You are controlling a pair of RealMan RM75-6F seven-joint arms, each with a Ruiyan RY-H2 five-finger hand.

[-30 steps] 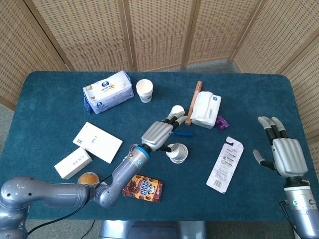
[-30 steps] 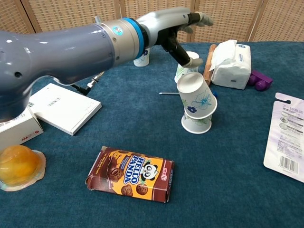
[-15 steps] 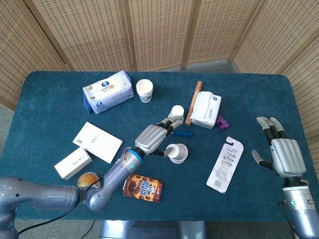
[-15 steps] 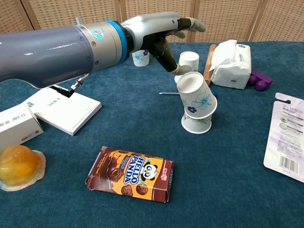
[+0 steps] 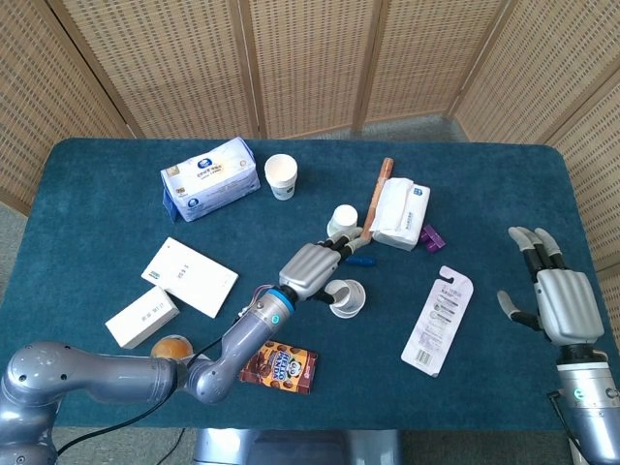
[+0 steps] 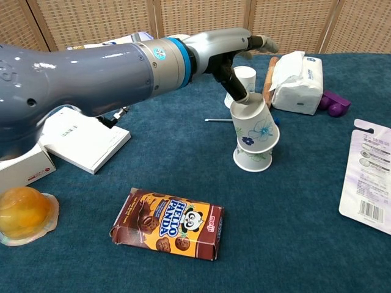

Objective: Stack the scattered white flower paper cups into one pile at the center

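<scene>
While the cup pile sits crooked, the left robot hand reaches over it.

Centred on the bench, the tilted cup leans in the lower cup; the left robot hand's fingertip dips to its rim, fingers spread, pinching nothing. Just behind the pile stands a second cup, a third cup farther back, and the right robot hand lies open, well right of it. These thin paper cups look light and crushable, so holding the side wall gently seems best. Only the chest view shows the tilt and flower print; only the head view shows the right hand.
</scene>
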